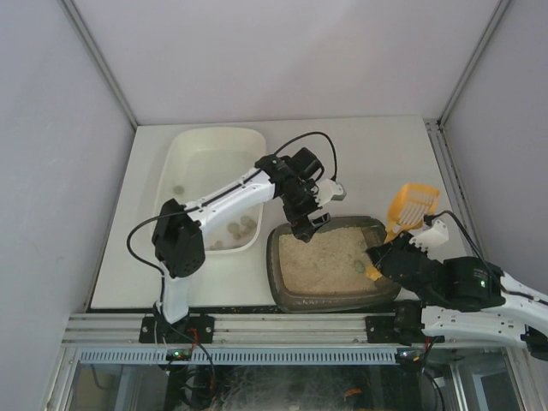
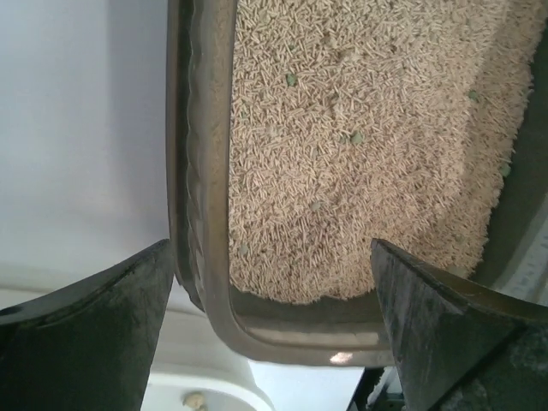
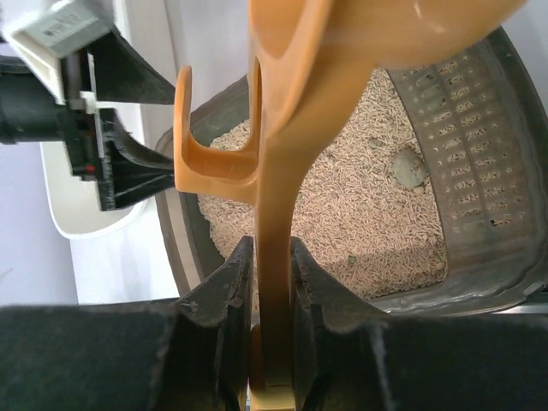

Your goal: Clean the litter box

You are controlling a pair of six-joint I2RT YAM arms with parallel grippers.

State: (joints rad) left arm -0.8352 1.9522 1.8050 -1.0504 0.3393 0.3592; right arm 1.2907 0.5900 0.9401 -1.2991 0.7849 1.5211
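The litter box [image 1: 334, 302] sits on the white table [image 1: 377, 154], near the front edge and just right of the big white tub [image 1: 181, 167]. It is full of sandy bits, and a small grey lump [image 3: 409, 167] lies in them. The right gripper [image 3: 272, 257] squeezes the handle of the orange scoop [image 1: 411, 205], whose wide end sticks up by the box's far right corner. The left gripper [image 2: 270, 274] is spread wide above the box's rim, one finger on each side. A few lumps [image 1: 240, 227] lie in the tub.

Lab test booth: white panels [image 1: 282, 51], aluminium rail [image 1: 282, 330]
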